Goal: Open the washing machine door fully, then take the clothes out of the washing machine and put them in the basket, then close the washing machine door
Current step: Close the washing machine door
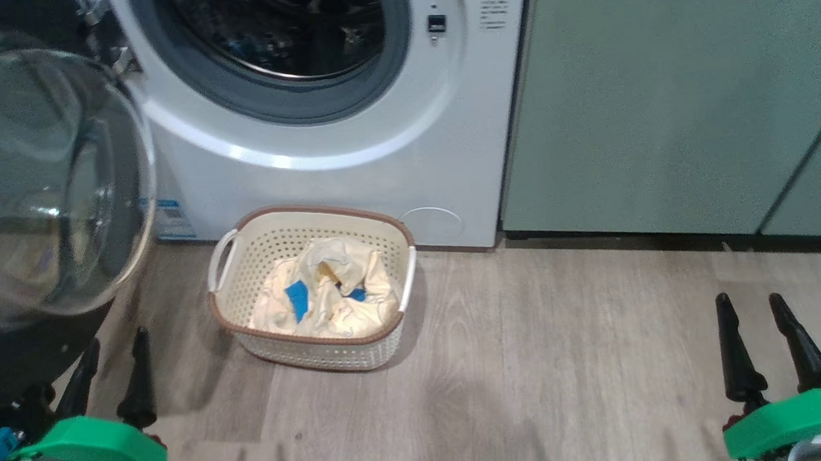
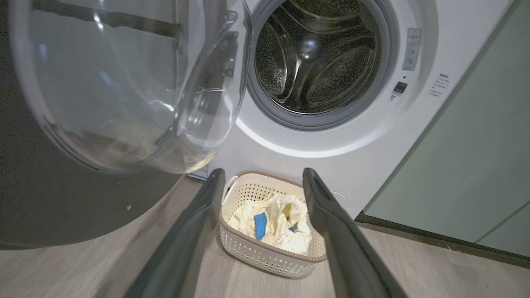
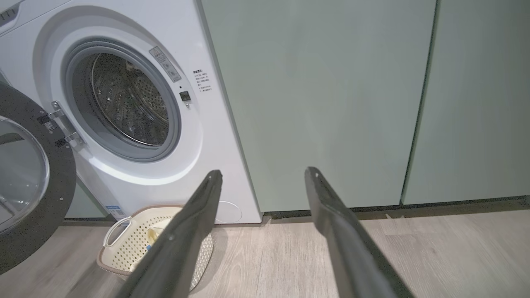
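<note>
Standing here, I see the large round washing machine door with glossy black rim and bulging clear glass centre [image 1: 33, 182] swung wide out to the left of the white front-loading washing machine [image 1: 348, 145]. The perforated steel drum [image 2: 319, 54] looks empty, as far as I can see into it. The soft cream-yellow clothes with small blue patches [image 1: 329, 292] lie in the small cream perforated plastic basket with brown rim [image 1: 318, 355]. It stands on the grey wooden floor [image 1: 568, 356] just before the foot of the machine, under the opening.

The left jaws are wide apart and hold nothing; they hang low, near the door's lower edge. The right jaws are also wide and empty, well apart from the machine, in front of the flat sage-green cabinet fronts [image 1: 658, 87].

So I judge that only 1 step remains: closing the door. The left arm is the nearer one. It should go around to the black outer side, press on the rim far from the metal hinge [image 3: 62, 124], and follow the arc until the latch catches. The door seems to pass above the basket, but this needs watching.
</note>
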Robot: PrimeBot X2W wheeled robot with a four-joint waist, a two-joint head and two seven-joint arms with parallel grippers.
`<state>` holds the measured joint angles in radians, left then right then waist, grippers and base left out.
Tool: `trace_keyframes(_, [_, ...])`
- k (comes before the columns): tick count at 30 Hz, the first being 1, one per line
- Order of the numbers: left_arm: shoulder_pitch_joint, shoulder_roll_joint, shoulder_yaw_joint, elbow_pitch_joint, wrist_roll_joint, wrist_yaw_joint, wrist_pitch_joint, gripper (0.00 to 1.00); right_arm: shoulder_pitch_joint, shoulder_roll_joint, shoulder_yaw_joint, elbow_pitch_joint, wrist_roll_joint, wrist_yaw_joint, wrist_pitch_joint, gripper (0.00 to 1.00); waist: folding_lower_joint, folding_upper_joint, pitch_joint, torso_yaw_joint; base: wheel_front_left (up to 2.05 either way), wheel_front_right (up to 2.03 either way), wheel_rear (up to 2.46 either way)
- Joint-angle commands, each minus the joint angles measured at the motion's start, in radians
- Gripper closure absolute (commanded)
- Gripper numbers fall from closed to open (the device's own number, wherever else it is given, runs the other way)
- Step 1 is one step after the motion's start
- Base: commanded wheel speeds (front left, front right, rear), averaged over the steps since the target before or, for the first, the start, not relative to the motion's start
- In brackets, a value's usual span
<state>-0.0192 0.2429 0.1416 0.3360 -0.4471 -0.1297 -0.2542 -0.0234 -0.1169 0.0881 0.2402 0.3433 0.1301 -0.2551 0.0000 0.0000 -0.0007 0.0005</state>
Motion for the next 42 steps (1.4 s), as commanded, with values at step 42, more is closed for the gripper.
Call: trace_keyframes(42, [-0.072, -0.027, 0.080, -0.018, 0.052, -0.001, -0.008, 0.00, -0.033, -0.007, 0.000, -0.036, 0.004, 0.001, -0.007, 0.00, 0.0000, 0.0000, 0.016, 0.505, 0.00, 0.00, 0.00])
